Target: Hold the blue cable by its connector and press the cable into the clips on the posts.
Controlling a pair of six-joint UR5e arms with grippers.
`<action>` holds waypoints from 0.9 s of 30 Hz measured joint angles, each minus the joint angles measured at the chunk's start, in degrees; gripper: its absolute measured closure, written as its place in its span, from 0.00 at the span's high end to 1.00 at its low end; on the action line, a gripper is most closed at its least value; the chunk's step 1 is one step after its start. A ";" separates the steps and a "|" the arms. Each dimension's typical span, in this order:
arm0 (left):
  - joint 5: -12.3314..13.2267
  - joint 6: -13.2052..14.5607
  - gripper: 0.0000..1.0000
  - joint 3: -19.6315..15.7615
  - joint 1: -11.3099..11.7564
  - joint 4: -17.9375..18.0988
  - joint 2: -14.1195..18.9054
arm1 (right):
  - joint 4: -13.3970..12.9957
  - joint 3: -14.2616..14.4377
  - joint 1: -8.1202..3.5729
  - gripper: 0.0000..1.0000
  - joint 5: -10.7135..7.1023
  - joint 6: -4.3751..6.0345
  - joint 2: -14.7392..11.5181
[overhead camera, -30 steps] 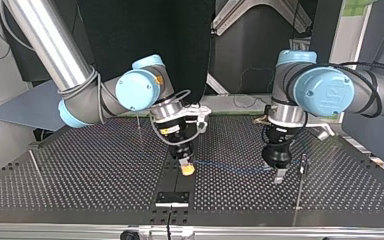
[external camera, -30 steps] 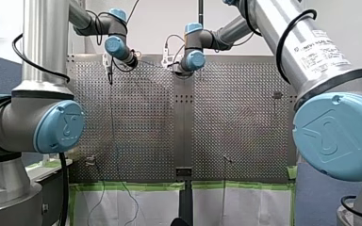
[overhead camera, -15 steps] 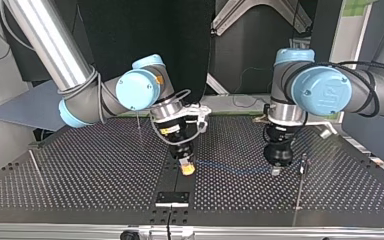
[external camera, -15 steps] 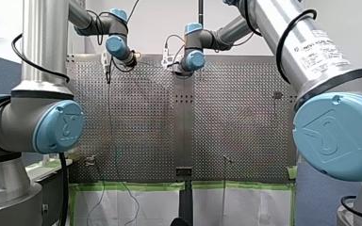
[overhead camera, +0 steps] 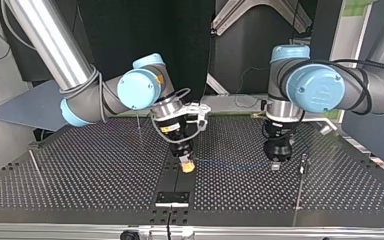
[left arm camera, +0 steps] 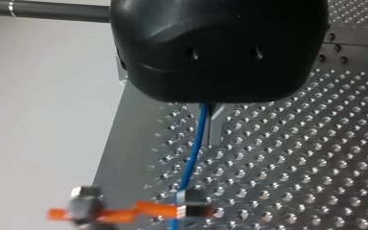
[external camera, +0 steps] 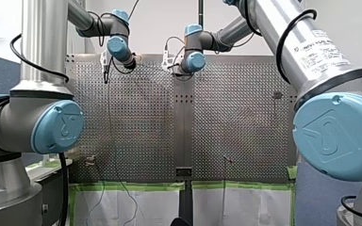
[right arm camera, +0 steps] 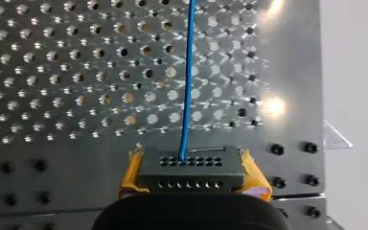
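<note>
"why hold it at both ends?"

"my right gripper [overhead camera: 186, 166] is clamped on the connector [right arm camera: 189, 168], with yellow pads [right arm camera: 254, 178] on either side, so that end can't twist. the cable [overhead camera: 230, 164] runs straight from there, above the table [overhead camera: 80, 172], to my left gripper [overhead camera: 275, 163]. that sits just beside the post [overhead camera: 302, 175] with its clip [overhead camera: 304, 158]. i judge that's lining it up for pressing in."

"is the left closed on it?"

"can't tell. the cable disappears under it in the wrist view."

"what's changed?"

"over the last second the left has drawn back toward the top view's far side and the cable's sag is gone. the right barely moved."
</note>
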 joint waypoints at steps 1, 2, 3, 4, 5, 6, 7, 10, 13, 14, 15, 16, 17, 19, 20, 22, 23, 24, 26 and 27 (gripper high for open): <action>-0.05 0.03 0.00 -0.28 -0.11 0.23 -0.02 | -0.03 0.37 0.05 0.00 0.03 -0.05 0.00; -0.08 0.04 0.00 -0.54 -0.22 0.49 -0.03 | -0.04 0.67 0.11 0.00 0.06 -0.09 0.00; -0.11 0.04 0.00 -0.84 -0.35 0.85 -0.03 | -0.06 1.01 0.18 0.00 0.08 -0.15 0.00; -0.13 0.03 0.00 -1.03 -0.45 1.07 -0.03 | -0.09 1.52 0.26 0.00 0.11 -0.27 -0.01; -0.16 0.03 0.00 -1.21 -0.57 1.26 -0.03 | -0.11 1.93 0.30 0.00 0.14 -0.38 -0.01; -0.18 0.05 0.00 -1.45 -0.78 1.42 -0.04 | -0.13 2.34 0.33 0.00 0.18 -0.49 0.00; -0.23 0.11 0.00 -1.67 -0.98 1.51 -0.04 | -0.17 2.84 0.36 0.00 0.26 -0.62 -0.02; -0.87 0.44 0.00 -2.43 -1.74 1.70 -0.05 | -0.32 4.16 0.40 0.00 0.74 -0.82 -0.02; -1.57 0.63 0.00 -2.92 -2.49 1.86 -0.05 | -0.52 5.54 0.62 0.00 1.69 -0.89 -0.01; -1.70 0.66 0.00 -2.99 -2.72 1.87 -0.05 | -0.59 6.00 0.71 0.00 2.09 -0.90 -0.02; -1.84 0.73 0.00 -3.09 -3.04 1.85 -0.05 | -0.66 6.50 0.81 0.00 2.52 -0.91 -0.02; -1.94 0.83 0.00 -3.16 -3.28 1.84 -0.05 | -0.79 7.16 0.92 0.00 3.05 -0.88 -0.02; -2.08 1.00 0.00 -3.27 -3.54 1.83 -0.07 | -0.86 7.65 1.01 0.00 3.36 -0.84 -0.01; -2.55 1.47 0.00 -3.77 -4.15 1.90 -0.09 | -1.03 8.67 1.21 0.00 3.85 -0.74 -0.02; -2.76 1.64 0.00 -4.05 -4.40 1.98 -0.15 | -1.15 9.12 1.30 0.00 3.97 -0.70 -0.03; -3.14 2.07 0.00 -4.64 -5.10 2.04 -0.59 | -1.55 10.24 1.47 0.00 4.16 -0.51 -0.03; -3.31 2.31 0.00 -4.80 -5.43 1.98 -0.86 | -1.77 10.73 1.53 0.00 4.21 -0.37 -0.04; -3.61 2.69 0.00 -4.95 -5.91 1.80 -1.29 | -1.98 11.20 1.58 0.00 4.23 -0.19 -0.04; -4.21 3.32 0.00 -5.11 -6.67 1.59 -2.02 | -2.61 12.22 1.70 0.00 4.27 0.44 -0.05; -4.70 3.56 0.00 -5.18 -7.21 1.62 -2.54 | -2.96 12.67 1.75 0.00 4.28 0.79 -0.05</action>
